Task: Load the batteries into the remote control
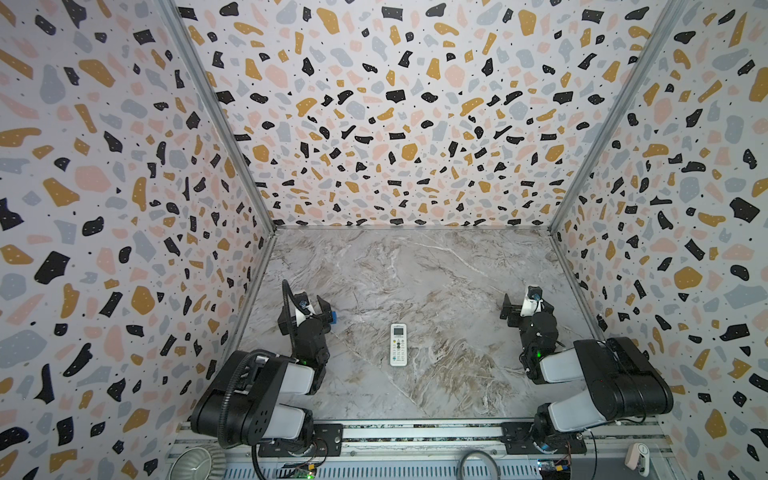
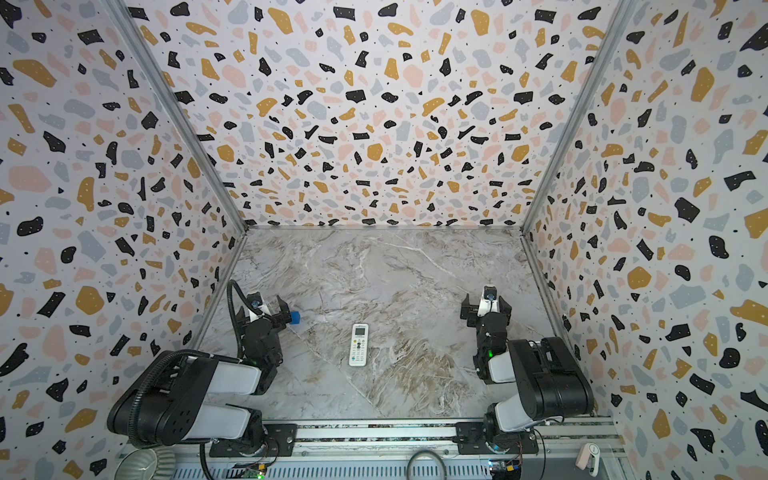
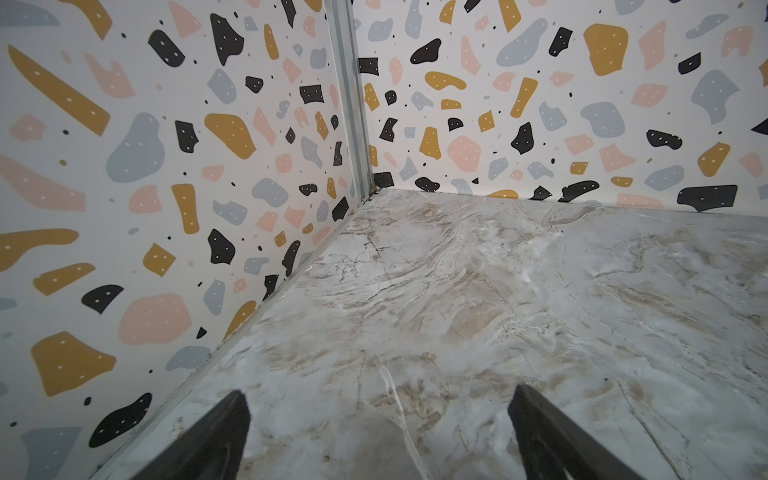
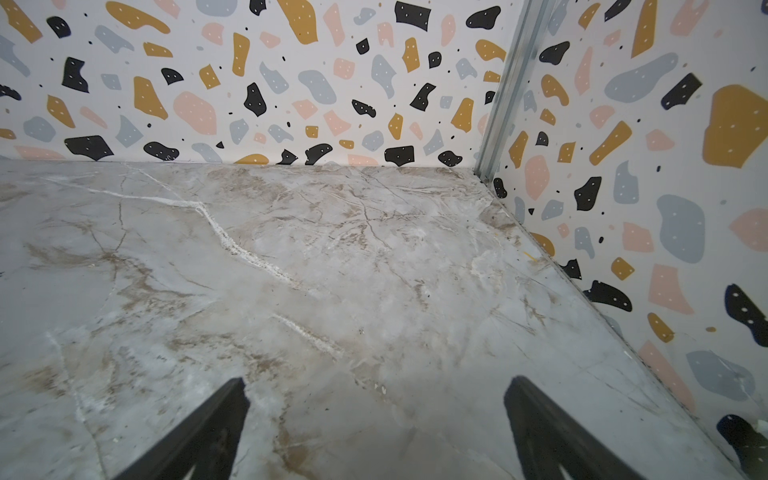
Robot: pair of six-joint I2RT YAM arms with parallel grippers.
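The remote control point(image 2: 358, 345) lies buttons-up on the tabletop point(image 2: 395, 270). Left hand point(image 2: 269, 308) and right hand point(image 2: 485, 307) flank it, spread wide.

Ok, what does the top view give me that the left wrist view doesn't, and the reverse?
Only a top view shows the remote control, buttons up on the marble table between the arms, plus the right hand, open. Only the left wrist view shows the left hand close up, fingers spread over bare marble near the corner post. Both show the table and speckled walls; I see what look like the blue batteries only in the top view.
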